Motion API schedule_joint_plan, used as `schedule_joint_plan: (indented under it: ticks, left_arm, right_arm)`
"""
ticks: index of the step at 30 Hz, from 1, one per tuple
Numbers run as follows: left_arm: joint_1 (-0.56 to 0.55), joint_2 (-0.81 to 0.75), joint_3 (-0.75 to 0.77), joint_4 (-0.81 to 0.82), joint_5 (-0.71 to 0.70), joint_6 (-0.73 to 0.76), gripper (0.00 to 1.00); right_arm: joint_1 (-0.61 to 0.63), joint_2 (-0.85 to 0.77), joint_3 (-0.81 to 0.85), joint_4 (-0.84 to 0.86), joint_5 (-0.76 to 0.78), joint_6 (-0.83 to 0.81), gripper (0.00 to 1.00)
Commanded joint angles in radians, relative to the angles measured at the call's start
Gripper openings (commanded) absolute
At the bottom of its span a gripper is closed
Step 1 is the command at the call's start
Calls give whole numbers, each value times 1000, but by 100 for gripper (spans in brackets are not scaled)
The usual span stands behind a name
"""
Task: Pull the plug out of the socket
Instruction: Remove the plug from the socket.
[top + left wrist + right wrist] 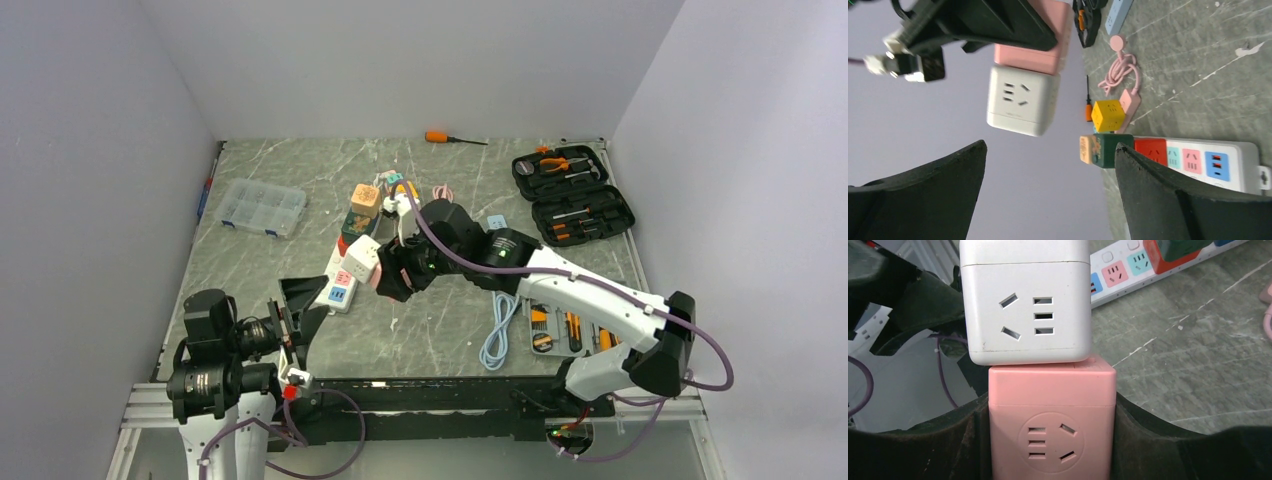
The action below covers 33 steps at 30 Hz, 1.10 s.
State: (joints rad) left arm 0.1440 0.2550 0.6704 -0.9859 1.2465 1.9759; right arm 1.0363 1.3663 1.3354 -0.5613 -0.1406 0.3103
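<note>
My right gripper (1050, 407) is shut on a pink cube socket (1050, 425), its fingers (1153, 440) pressing both sides. A white cube plug adapter (1025, 305) is joined to the pink cube's far end, with no gap showing. In the top view the pair (364, 258) is held above the table near the power strip, with the right gripper (388, 272) to the right of it. My left gripper (290, 318) is open and empty, at the near left, apart from the cubes. In the left wrist view the white cube (1020, 100) and pink cube (1040, 42) hang above its spread fingers (1158, 190).
A white power strip (340, 290) lies on the table with a green and orange cube (362, 205) plugged in. A yellow cube (1108, 115) and pink cable (1120, 70) lie beyond. A clear organiser box (263, 207), open tool case (572, 195), orange screwdriver (440, 138) and blue cable (497, 335) lie around.
</note>
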Motion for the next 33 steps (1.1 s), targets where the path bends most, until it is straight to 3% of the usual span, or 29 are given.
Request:
schedule_joint_plan:
  ticks: [1,8,18,26,33]
  left_arm:
    - [0,14,9,48,83,152,99]
    - [0,63,84,15,85,152,99]
    - [0,123,122,-212,56,406,99]
    - [-3,144,59,-14,33,331,99]
    - [-51,180,42,48,-55,352,99]
  right_arm:
    - [-5,39,76,-32,-60,-39,5]
    - [-9,102,139,-36,-94,-58,0]
    - [-9,175,217,-49,-148,-76,0]
    - [4,209,238,-34,-176,-50,0]
    - [33,253,283,-39,-201,-43,0]
